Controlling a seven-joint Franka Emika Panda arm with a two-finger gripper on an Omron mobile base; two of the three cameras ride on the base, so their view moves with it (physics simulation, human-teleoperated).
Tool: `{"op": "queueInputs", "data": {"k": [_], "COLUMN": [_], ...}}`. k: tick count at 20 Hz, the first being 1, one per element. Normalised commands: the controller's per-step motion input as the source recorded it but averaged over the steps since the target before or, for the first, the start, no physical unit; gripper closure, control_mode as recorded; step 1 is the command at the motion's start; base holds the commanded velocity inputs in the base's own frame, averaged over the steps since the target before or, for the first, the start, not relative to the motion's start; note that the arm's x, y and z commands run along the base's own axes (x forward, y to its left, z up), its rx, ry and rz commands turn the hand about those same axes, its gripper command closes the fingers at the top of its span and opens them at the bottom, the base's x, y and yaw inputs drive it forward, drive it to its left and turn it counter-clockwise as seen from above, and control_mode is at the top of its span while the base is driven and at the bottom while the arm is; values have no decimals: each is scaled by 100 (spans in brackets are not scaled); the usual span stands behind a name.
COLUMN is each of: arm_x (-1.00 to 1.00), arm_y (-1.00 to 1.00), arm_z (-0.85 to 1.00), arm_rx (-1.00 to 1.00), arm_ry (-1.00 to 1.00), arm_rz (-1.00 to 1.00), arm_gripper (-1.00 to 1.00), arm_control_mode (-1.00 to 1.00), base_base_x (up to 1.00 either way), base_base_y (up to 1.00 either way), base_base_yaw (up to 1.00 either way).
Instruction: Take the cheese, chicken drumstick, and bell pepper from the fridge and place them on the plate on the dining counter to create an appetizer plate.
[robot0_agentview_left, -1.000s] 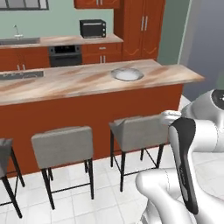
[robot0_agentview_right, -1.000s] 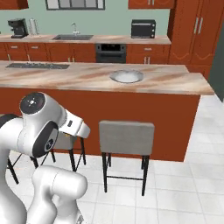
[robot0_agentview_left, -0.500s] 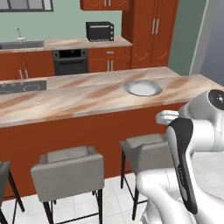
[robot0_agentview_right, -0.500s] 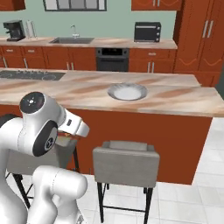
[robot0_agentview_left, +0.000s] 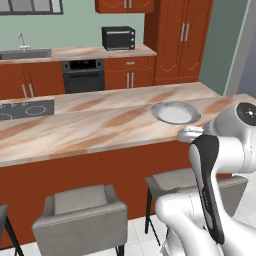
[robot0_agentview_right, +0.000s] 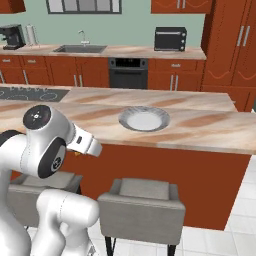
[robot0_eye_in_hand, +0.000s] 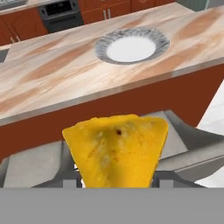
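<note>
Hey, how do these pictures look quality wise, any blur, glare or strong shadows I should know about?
Left base view: flat, even rendered light, no glare on the dining counter. Right base view: sharp, the plate casts hardly any shadow. Hand view: the cheese looms large and coarse-textured up close, the plate beyond stays crisp.

Light even and bright across my three views, flat rendered look, no clear source. Soft sheen on dining counter (robot0_agentview_left: 90, 130) marbling, no hard glare. Shadow dim under counter overhang and beneath stools (robot0_agentview_right: 142, 202). My hand view soft: cheese (robot0_eye_in_hand: 117, 151) close up, slightly blurred and blocky; plate (robot0_eye_in_hand: 131, 46) rim a little smeared. Far cupboards coarse, low resolution.
</note>
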Motion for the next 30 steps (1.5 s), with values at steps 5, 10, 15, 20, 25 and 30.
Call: {"op": "queueInputs", "data": {"k": [5, 10, 15, 20, 25, 30], "arm_x": [63, 93, 100, 93, 76, 60], "arm_y": [-27, -28, -5, -11, -22, -1], "arm_z": [14, 31, 14, -1, -21, -32], "arm_rx": [0, 0, 0, 0, 0, 0], "arm_ry": [0, 0, 1, 0, 0, 0], "arm_rz": [0, 0, 0, 0, 0, 0], "arm_gripper": [100, 100, 100, 100, 100, 100], "arm_control_mode": [-100, -100, -100, -100, -100, -100], "base_base_x": [0, 0, 0, 0, 0, 0], "base_base_y": [0, 0, 0, 0, 0, 0], "base_base_yaw": [0, 0, 0, 0, 0, 0]}}
